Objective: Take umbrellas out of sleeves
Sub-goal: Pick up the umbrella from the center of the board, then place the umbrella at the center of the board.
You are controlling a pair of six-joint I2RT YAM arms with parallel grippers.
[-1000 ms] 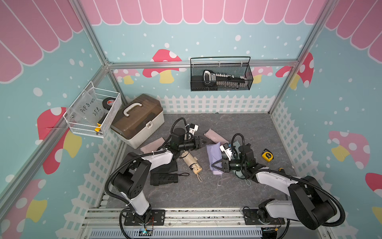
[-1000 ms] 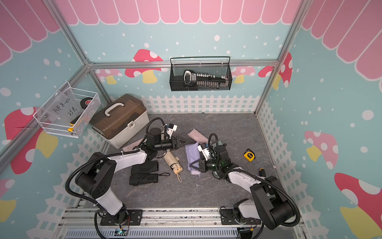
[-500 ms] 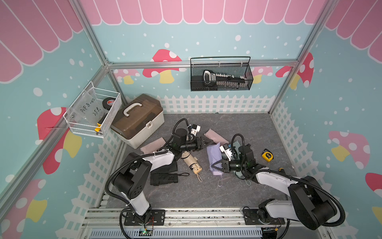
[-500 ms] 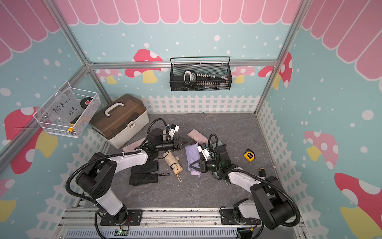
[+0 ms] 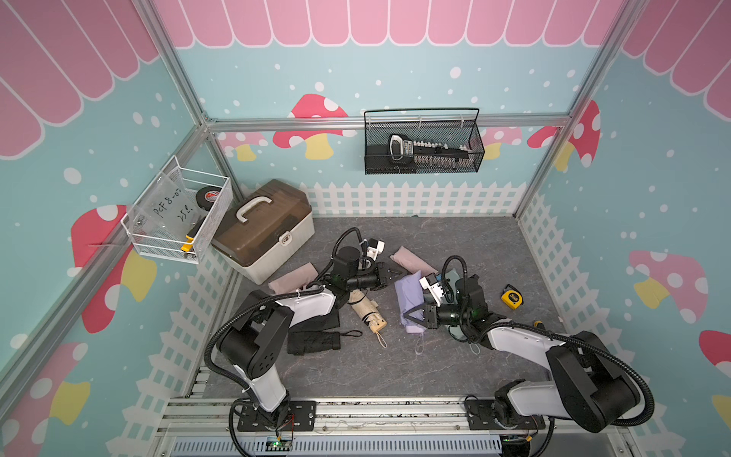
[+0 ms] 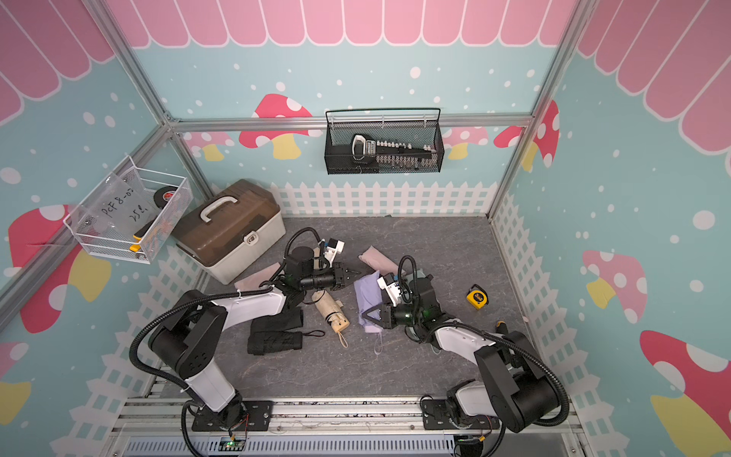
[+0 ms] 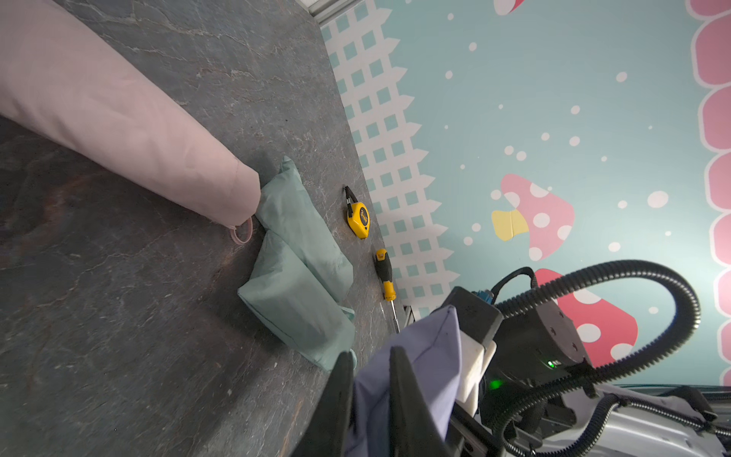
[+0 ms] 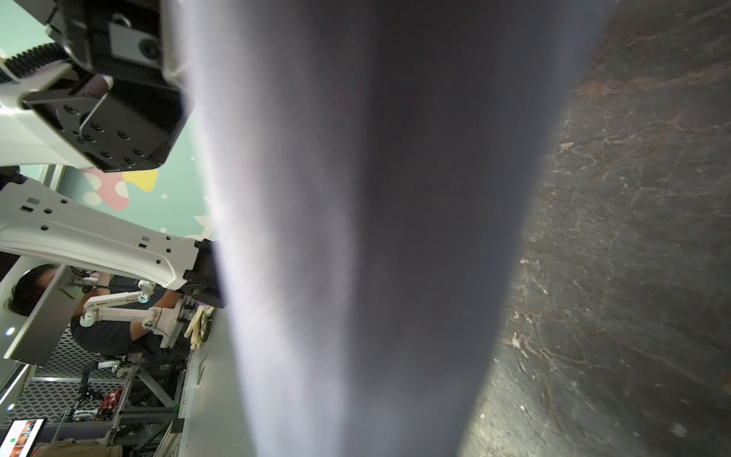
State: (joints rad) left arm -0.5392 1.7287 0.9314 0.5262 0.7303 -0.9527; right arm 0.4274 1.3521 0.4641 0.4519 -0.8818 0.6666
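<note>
A clear sheet [image 5: 168, 205] in the white wire basket [image 5: 215, 213] has handwriting, something like "PcF 8-0" and "25". The lilac sleeve [image 5: 409, 292] is held up over the middle of the grey desk [image 5: 455, 237]. It is smooth and puffy, and a loop [image 5: 420, 347] pokes out of its near end. The left jaws are shut on its far edge. The right jaws look squeezed on its near end.
</note>
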